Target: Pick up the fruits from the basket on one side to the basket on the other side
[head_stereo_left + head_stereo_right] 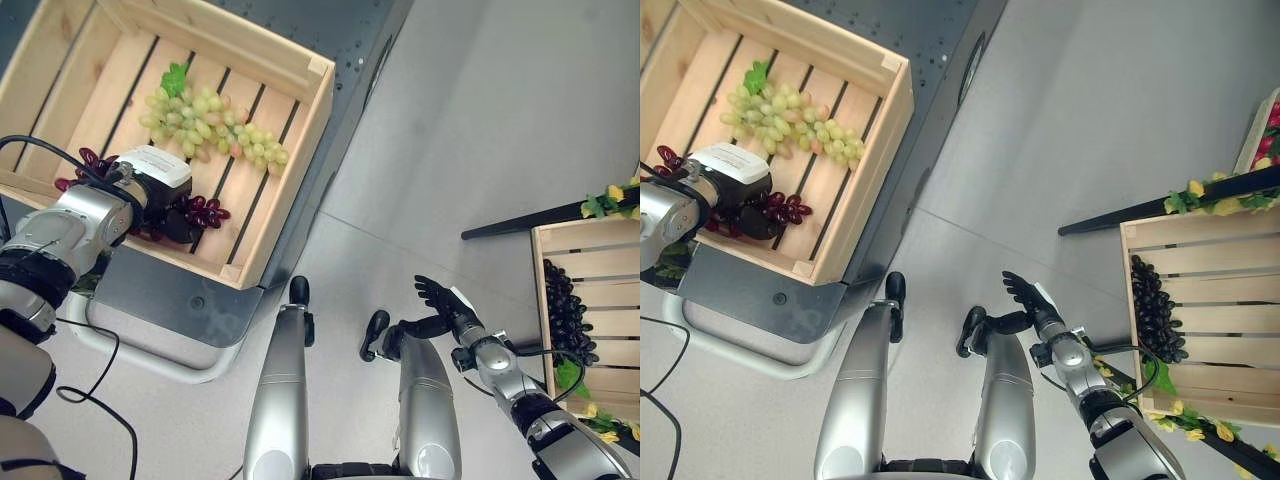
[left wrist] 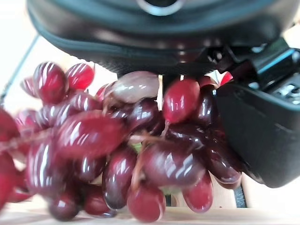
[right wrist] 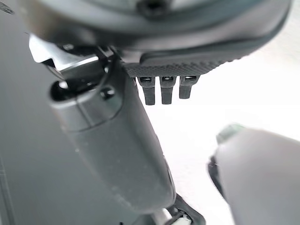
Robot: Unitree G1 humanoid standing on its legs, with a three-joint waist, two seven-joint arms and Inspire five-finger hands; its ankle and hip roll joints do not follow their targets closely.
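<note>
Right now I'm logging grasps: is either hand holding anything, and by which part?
The left hand is closed on the red grape bunch around its middle, inside the wooden crate. The right hand is open, holding nothing.

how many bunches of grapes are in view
3. Green bunch lies in the left crate; red bunch in that crate, under the left hand; dark bunch in the right crate. More may be hidden beyond the frame.
</note>
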